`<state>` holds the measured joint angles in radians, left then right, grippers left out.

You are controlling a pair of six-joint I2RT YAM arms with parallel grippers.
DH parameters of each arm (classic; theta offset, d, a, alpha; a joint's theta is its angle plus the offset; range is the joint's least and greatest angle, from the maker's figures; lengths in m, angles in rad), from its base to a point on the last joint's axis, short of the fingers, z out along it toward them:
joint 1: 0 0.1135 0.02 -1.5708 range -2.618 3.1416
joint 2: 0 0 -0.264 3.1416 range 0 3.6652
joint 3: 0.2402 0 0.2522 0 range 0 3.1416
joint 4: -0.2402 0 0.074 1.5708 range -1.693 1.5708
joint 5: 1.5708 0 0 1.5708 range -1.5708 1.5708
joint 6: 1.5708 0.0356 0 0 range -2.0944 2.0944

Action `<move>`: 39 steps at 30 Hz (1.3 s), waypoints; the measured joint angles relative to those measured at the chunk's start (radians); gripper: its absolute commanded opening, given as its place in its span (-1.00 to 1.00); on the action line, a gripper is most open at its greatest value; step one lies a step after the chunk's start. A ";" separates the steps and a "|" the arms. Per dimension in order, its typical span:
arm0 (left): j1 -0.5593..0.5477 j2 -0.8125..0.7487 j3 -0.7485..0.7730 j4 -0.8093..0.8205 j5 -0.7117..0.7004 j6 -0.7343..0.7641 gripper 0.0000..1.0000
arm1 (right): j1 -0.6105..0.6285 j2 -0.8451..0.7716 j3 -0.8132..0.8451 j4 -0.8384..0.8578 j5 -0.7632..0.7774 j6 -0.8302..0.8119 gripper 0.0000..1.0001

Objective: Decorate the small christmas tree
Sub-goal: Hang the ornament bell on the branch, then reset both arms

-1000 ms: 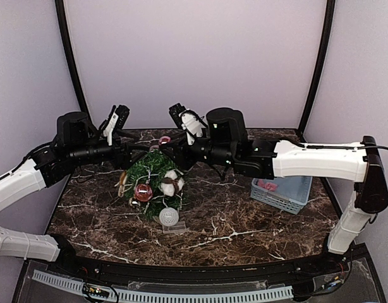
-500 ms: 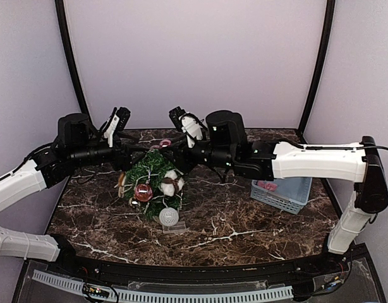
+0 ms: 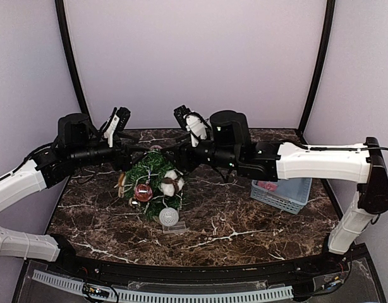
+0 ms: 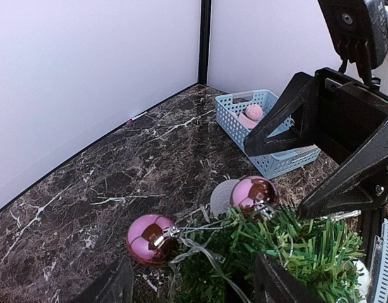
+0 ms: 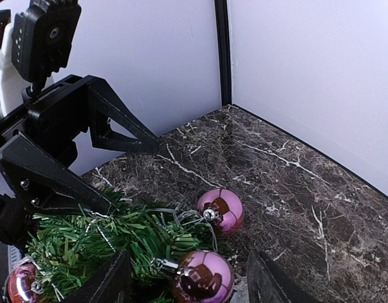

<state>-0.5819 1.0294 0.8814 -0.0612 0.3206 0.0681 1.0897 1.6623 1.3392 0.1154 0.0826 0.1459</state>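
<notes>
Dark brown marble-patterned counter [image 3: 244, 221] with white veins, enclosed by plain pale lilac walls [image 3: 194, 57] that meet at slim black corner posts [image 3: 71, 57], under soft, even light.

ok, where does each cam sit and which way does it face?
Top external: above and behind the bases, looking down on the table; both arms and the small christmas tree show.
Left wrist: over the tree, facing the blue basket; own fingers at bottom, right gripper ahead.
Right wrist: over the tree, facing a back corner; own fingers at bottom, left gripper ahead.
Wrist views share the treetop and two pink baubles.
</notes>
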 measured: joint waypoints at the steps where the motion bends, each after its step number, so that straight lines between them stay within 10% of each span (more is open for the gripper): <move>1: 0.000 0.000 0.000 0.000 0.000 0.000 0.36 | 0.000 -0.007 -0.005 0.001 0.002 0.003 0.41; 39: -0.002 -0.046 0.038 -0.017 -0.069 -0.042 0.52 | -0.009 -0.119 -0.084 0.037 0.012 0.021 0.70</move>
<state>-0.5838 0.9833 0.9192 -0.0780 0.2520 0.0265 1.0809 1.5433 1.2556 0.1520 0.0944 0.1669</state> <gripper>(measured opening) 0.731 0.825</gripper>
